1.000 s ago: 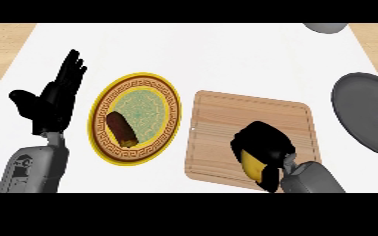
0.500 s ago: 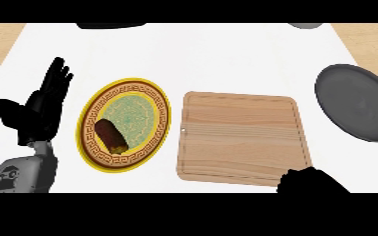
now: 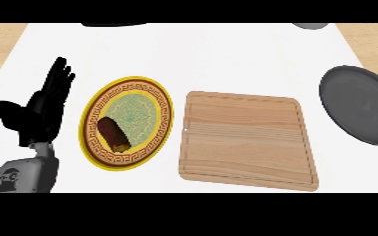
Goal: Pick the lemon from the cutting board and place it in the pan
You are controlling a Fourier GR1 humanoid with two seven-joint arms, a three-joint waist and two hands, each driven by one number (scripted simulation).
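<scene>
Cutting board [image 3: 247,140] sits mid-bench, wooden, its top bare: the lemon doesn't show on it or anywhere else in the head view, so I can't tell where it is. The right hand doesn't show either.

Pan [image 3: 356,102] is to the right of the board, well apart, dark grey and cut off by the view's right edge. Nothing visible in the part that shows.

Left of the board, just beside it, is a yellow plate [image 3: 127,124] with a patterned rim. A dark brown oblong item [image 3: 114,132] lies on the plate's lower left part.

Left hand [image 3: 43,107] is left of the plate, near the view's left edge, fingers straight and pointing up, released, holding nothing. Grey forearm below it.

Bench [image 3: 221,55] is white. A grey object [image 3: 311,25] is clipped at the top, above the pan.
</scene>
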